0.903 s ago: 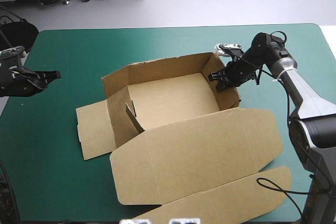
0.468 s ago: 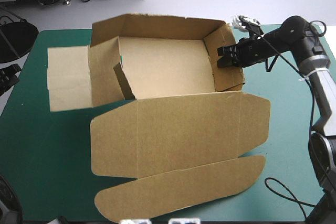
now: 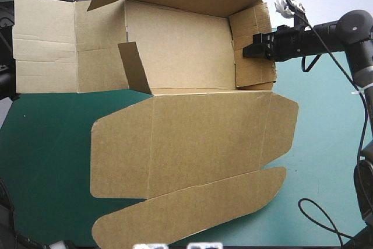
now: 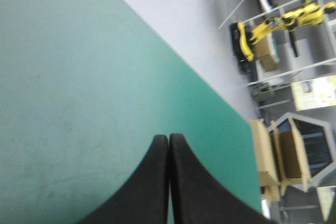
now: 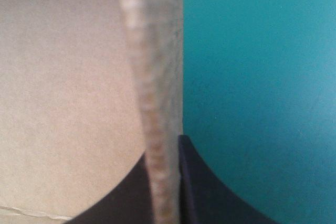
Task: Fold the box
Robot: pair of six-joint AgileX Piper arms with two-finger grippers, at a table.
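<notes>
Your right gripper is clamped on the box, its black fingers all but shut on the board of the right end wall. In the right wrist view the wall's edge runs up between them, with brown board on one side and the teal-green cover on the other.

The box sits toward the table's far side. Its tray part is tipped up so that its inside faces the overhead camera, with the back and right walls raised. A wide side flap spreads out flat at the left, and a small inner flap stands just beside it. The lid lies open toward the near edge, and its curved tuck flap is nearest you.

Your left gripper is closed on nothing. Its fingers meet in one point over bare cover near a table edge, close by the box's side flap.
</notes>
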